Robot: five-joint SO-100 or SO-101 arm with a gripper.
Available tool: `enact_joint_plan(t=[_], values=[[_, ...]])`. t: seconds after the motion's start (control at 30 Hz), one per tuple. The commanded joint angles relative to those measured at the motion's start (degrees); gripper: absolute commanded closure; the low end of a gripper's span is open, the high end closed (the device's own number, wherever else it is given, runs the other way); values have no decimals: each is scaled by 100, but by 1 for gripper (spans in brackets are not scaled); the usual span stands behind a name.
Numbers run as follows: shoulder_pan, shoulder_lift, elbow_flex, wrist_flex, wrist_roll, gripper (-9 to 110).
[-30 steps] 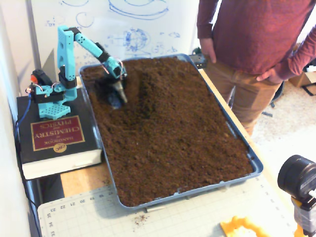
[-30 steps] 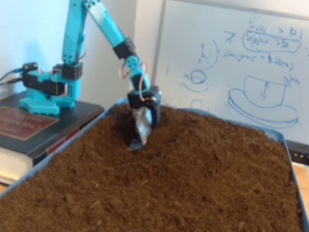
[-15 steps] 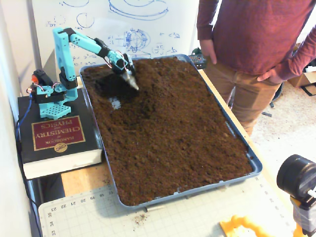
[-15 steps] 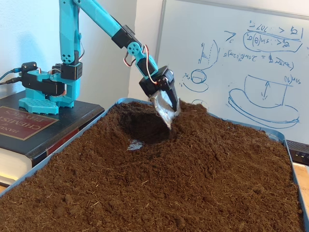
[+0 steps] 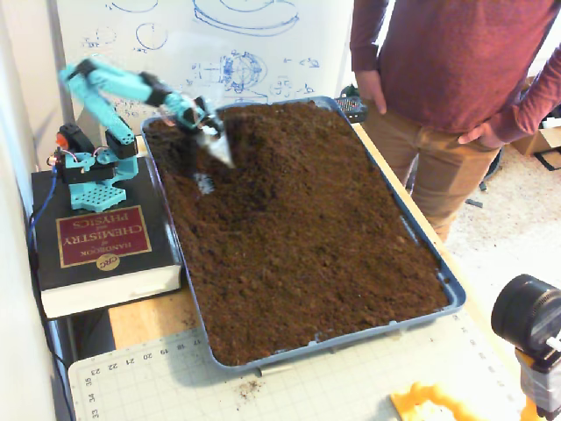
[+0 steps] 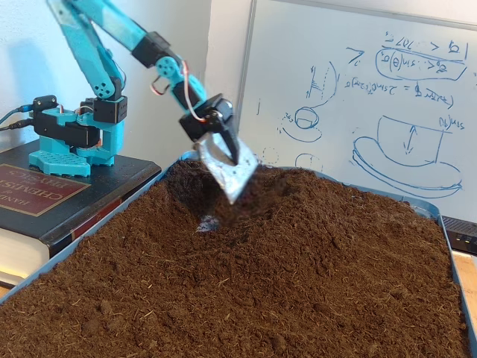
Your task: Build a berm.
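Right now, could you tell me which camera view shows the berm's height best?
The low fixed view: the berm rises in profile beside the gripper. The high fixed view shows the berm from above, flattened into faint shading.

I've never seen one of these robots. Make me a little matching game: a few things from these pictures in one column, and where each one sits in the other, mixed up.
Things:
1. robot base
2. soil
3. tool
4. whiteboard

Places:
A. fills the blue tray
B. behind the tray, covered in blue drawings
C. on a thick book
D. raised above a dug hollow in the soil, beside the mound

Pairs: 1-C, 2-A, 3-D, 4-B
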Motion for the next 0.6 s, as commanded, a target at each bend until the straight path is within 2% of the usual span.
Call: enact_joint_plan(t=[0.0, 0.1, 0.2, 0.4, 0.57], values=[[-105, 1582, 448, 712, -53, 101], [105, 2180, 615, 1573, -316, 101], [466, 2347, 527, 2382, -1037, 101], [1767, 2118, -185, 3524, -3261, 101], [3067, 809, -1063, 3727, -5150, 101]])
